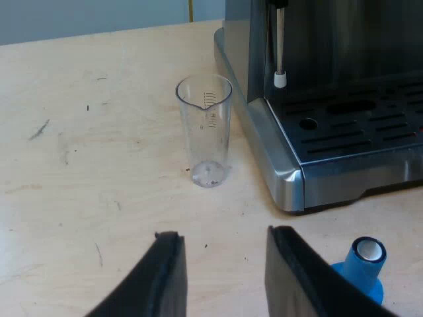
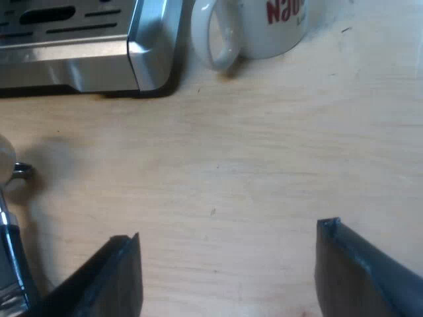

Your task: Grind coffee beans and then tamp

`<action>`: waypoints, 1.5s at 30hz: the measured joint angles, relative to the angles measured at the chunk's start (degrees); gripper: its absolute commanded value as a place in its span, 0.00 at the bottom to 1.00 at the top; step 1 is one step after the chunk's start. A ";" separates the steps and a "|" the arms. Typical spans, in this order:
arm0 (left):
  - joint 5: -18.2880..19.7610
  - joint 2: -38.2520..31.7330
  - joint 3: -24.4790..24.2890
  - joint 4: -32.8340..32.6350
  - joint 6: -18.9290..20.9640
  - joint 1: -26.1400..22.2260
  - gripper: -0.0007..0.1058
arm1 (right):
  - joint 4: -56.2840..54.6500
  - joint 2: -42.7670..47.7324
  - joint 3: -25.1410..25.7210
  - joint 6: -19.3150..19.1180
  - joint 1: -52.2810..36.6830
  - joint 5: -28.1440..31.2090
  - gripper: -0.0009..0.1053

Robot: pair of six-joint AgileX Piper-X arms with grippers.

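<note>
My left gripper (image 1: 225, 232) hangs low over the wooden table (image 1: 79, 165), before the front corner of the espresso machine (image 1: 344, 46). Its two black fingers stand well apart, with bare wood between them, and they hold nothing. The measuring glass (image 1: 204, 132) stands upright on the table just beside the machine's metal base, apart from it. It is clear, with a printed scale on its wall and a few dark specks on its bottom. On the machine I see the slotted drip tray (image 1: 357, 125), and above the tray hangs a thin steam wand (image 1: 280, 72) with a white tip. The tamper (image 1: 365, 267) is blue. It sits on the table near the machine's front corner, close beside one finger of my left gripper but not touching it, and its round end with a white centre points up.

My right gripper (image 2: 228, 231) is also low over the table, before the other front corner of the espresso machine. Its fingers are spread wide and nothing is between them. A white mug (image 2: 264, 26) with red letters stands just beside this corner of the machine, with its handle turned toward the metal edge. A shiny metal part (image 2: 8, 264) shows near one finger of my right gripper. I cannot tell what it is.
</note>
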State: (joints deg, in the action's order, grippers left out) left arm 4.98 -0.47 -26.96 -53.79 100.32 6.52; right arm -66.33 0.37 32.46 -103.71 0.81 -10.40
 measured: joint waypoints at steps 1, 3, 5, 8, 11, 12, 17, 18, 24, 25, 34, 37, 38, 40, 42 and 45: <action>0.00 0.00 0.00 -0.23 0.00 0.00 0.30 | 0.14 0.00 -0.11 0.00 0.00 -0.14 0.56; 0.00 0.00 -0.56 -1.58 -0.20 0.00 0.30 | 0.54 0.00 -0.08 0.00 0.00 -0.12 0.56; 0.00 0.00 -1.80 -4.01 -1.01 0.00 0.30 | 0.86 0.00 -0.08 0.00 0.00 -0.33 0.56; 0.08 0.00 -2.63 -5.27 -2.55 0.00 0.30 | 0.89 0.00 -0.08 0.00 0.00 -0.47 0.56; 0.08 0.00 -2.61 -5.72 -2.74 0.00 0.30 | 0.89 0.00 -0.08 0.00 0.00 -0.47 0.56; 0.08 0.00 -2.61 -5.70 -2.78 0.00 0.30 | 0.89 0.00 -0.08 0.00 0.00 -0.47 0.56; 0.08 0.00 -2.61 -5.70 -2.95 0.00 0.30 | 0.89 0.00 -0.08 0.50 0.00 -0.47 0.56; 0.08 0.00 -2.61 -5.70 -2.95 0.00 0.30 | 0.89 0.00 -0.08 0.50 0.00 -0.47 0.56; 0.08 0.00 -2.61 -5.74 -2.95 0.00 0.30 | 0.89 0.00 -0.08 0.50 0.00 -0.47 0.56; 0.08 0.00 -2.61 -5.74 -2.95 0.00 0.30 | 0.89 0.00 -0.08 0.50 0.00 -0.47 0.56; 0.08 0.00 -2.61 -5.74 -2.95 0.00 0.30 | 0.89 0.00 -0.08 0.50 0.00 -0.30 0.56; 0.08 0.00 -2.61 -5.74 -2.95 0.00 0.30 | 0.89 0.00 -0.08 0.50 0.00 -0.30 0.56; 0.08 0.00 -2.61 -5.74 -2.95 0.00 0.30 | 0.89 0.00 -0.08 0.50 0.00 -0.30 0.56; 0.08 0.00 -2.61 -5.74 -2.95 0.00 0.30 | 0.89 0.00 -0.08 0.50 0.00 -0.30 0.56; 0.08 0.00 -2.61 -5.74 -2.95 0.00 0.30 | 0.89 0.00 -0.08 0.50 0.00 -0.30 0.56; 0.08 0.00 -2.61 -5.74 -2.95 0.00 0.30 | 0.89 0.00 -0.08 0.50 0.00 -0.30 0.56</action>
State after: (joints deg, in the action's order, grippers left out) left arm 5.06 -0.47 -29.57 -59.53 97.37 6.52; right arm -65.44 0.37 32.38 -103.21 0.81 -10.70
